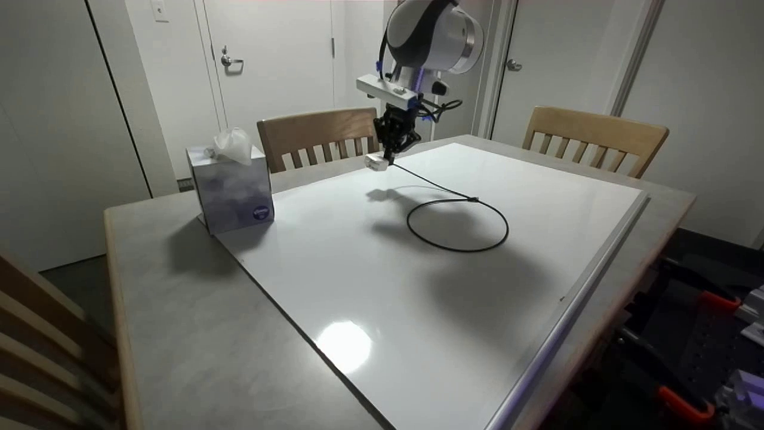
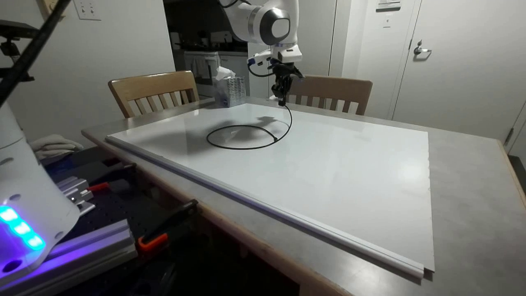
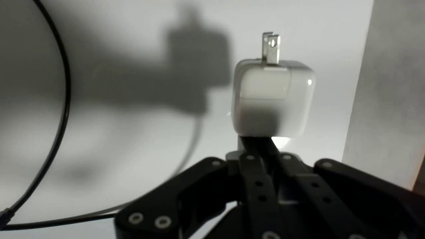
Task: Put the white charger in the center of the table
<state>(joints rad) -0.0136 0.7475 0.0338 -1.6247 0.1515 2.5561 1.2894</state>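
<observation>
Charger, white, is held in the air above the table by the gripper, jaws nearly together. Base of the charger or plug end of the cord is pinched; which of the two can't quite be told, contact area being dark in the wrist view. Metal prongs are pointed away from the jaws. White panel is laid across most of the table; the charger is suspended near one panel edge, shadow cast below. Cord is looped on the panel, one stretch raised to the gripper. Tissue box is placed at a panel corner, well apart from the charger. Slat-back chairs are seen at the table in both exterior views.
</observation>
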